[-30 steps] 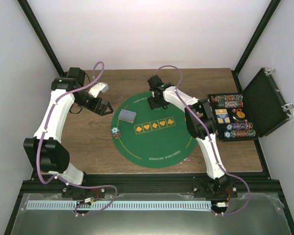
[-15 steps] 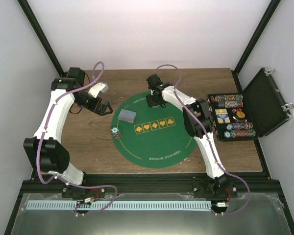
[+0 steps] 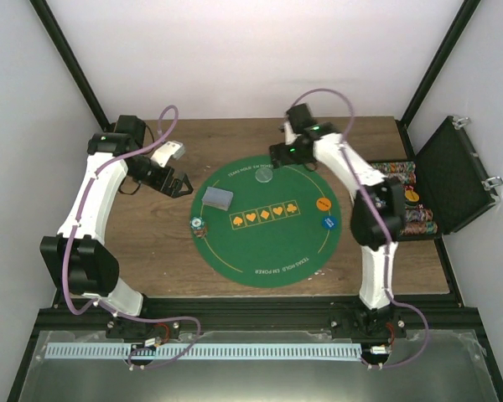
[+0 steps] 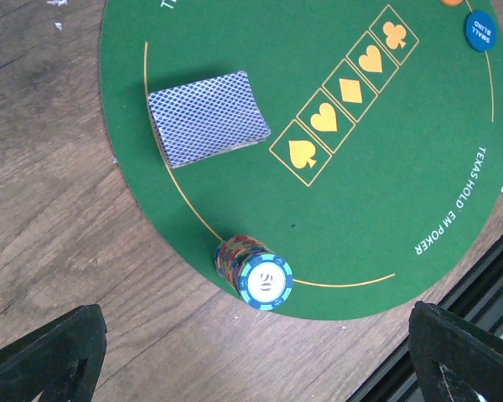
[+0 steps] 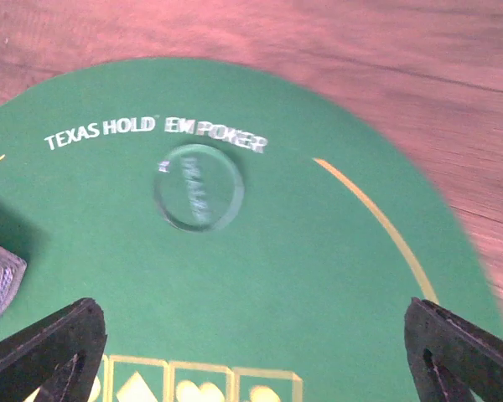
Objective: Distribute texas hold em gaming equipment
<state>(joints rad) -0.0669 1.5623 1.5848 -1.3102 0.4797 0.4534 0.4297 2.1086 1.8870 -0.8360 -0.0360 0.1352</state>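
A blue-backed deck of cards (image 3: pixel 218 198) lies on the left of the green mat (image 3: pixel 268 251). A stack of poker chips (image 3: pixel 199 224) stands at the mat's left edge. A clear disc (image 3: pixel 266 177) lies near the far edge, an orange disc (image 3: pixel 324 203) and a blue disc (image 3: pixel 326 223) on the right. My left gripper (image 3: pixel 180 184) is open and empty over the wood left of the mat; its view shows the deck (image 4: pixel 208 117) and the stack (image 4: pixel 256 272). My right gripper (image 3: pixel 278 156) is open and empty, above the clear disc (image 5: pixel 199 188).
An open black case (image 3: pixel 402 201) with rows of chips and cards stands at the table's right edge, its lid (image 3: pixel 453 172) tilted up. A black frame rail (image 3: pixel 260 314) runs along the near edge. Bare wood lies left of the mat.
My right arm has risen over the mat's far side. The clear disc now lies uncovered on the mat, and the orange and blue discs show.
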